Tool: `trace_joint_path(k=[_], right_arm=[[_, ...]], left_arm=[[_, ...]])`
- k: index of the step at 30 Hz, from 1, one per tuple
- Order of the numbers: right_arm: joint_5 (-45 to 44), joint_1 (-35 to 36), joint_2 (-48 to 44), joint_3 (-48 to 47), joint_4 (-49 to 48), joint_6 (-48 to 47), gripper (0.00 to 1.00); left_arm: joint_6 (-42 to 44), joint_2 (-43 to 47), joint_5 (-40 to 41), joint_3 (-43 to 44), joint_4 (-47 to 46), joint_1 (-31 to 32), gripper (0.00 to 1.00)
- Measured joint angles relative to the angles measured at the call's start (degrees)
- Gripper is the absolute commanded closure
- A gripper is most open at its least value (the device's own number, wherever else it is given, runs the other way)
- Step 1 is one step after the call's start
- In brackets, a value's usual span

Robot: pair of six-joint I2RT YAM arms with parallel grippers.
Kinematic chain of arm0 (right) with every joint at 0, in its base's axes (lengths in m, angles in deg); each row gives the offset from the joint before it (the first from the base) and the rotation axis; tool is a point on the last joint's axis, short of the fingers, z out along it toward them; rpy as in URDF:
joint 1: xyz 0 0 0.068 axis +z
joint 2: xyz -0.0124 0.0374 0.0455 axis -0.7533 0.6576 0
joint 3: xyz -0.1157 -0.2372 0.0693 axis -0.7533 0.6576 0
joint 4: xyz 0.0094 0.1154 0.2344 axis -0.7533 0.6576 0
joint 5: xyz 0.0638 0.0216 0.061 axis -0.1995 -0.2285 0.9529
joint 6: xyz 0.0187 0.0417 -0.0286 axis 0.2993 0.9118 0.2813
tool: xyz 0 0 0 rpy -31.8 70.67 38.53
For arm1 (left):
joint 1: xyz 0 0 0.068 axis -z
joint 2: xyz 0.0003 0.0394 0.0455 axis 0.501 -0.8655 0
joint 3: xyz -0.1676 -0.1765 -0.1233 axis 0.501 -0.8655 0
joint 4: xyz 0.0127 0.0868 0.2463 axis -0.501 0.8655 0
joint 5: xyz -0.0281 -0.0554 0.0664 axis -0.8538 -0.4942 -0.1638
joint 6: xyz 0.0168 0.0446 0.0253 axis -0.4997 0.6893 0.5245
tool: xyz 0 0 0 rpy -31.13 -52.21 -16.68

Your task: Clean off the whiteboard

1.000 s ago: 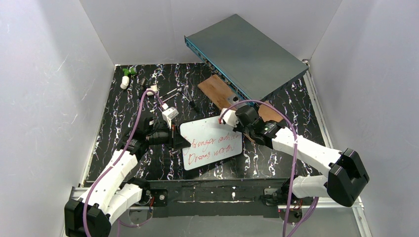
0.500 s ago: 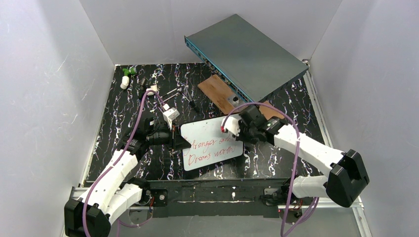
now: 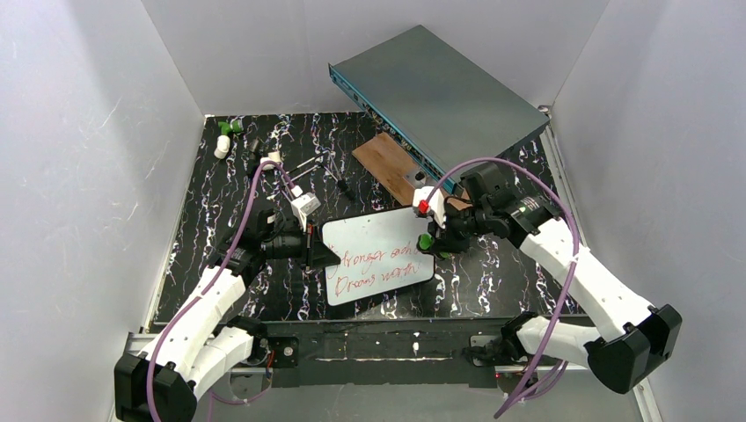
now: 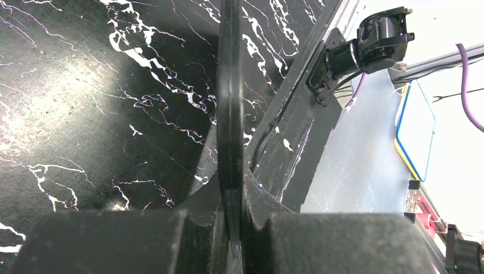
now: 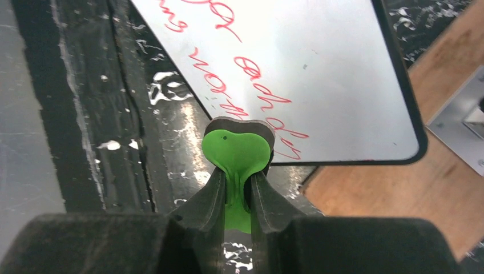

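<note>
Right claw (image 3: 433,237), gripping green eraser (image 5: 236,149), shifted to whiteboard (image 3: 369,230) edge.

1. The table (image 3: 229,185) has a black top with white veins.
2. A grey-teal metal box (image 3: 440,88) sits far right, partly over a wooden plank (image 3: 383,158).
3. Small white and green pieces (image 3: 225,136) lie in the far left corner.
4. The whiteboard (image 3: 374,236) is at the near middle.
</note>
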Motion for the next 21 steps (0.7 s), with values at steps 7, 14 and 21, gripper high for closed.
trace_joint_path(k=[7, 14, 21], right_arm=[[11.58, -0.68, 2.43, -0.79, 5.18, -1.73, 0.99], [15.34, -0.66, 3.23, -5.31, 6.97, -0.90, 0.99], [14.47, -0.55, 0.68, -7.85, 6.49, 1.90, 0.99]], left_arm=[[-0.02, -0.35, -0.46, 0.00, 0.11, 0.00, 1.00], [-0.07, -1.46, -1.64, 0.00, -0.04, 0.02, 1.00], [-0.52, -4.15, -3.80, 0.00, -0.09, 0.63, 1.00]])
